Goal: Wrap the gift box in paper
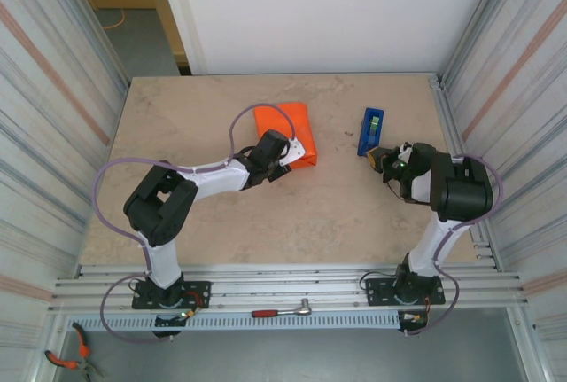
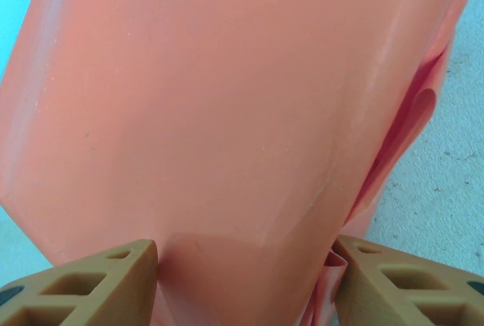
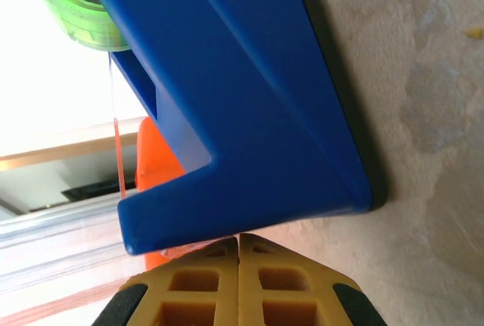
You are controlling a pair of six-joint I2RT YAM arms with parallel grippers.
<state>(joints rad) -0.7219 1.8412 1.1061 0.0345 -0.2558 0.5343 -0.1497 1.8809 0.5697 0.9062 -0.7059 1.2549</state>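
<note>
The orange paper lies folded into a bundle at the table's back middle; the gift box is hidden. My left gripper is at the bundle's near edge. In the left wrist view its tan fingers stand on either side of the paper, and the left gripper is part open, not shut on the bundle. Loose folds bunch up against the right finger. My right gripper is shut, with the right gripper tips against the cutter end of the blue tape dispenser. Whether it pinches tape I cannot tell.
The tape dispenser stands at the back right with its green roll and a strand of tape running to the cutter. A wrench lies on the front rail and pliers at the bottom left. Corrugated walls close both sides of the table.
</note>
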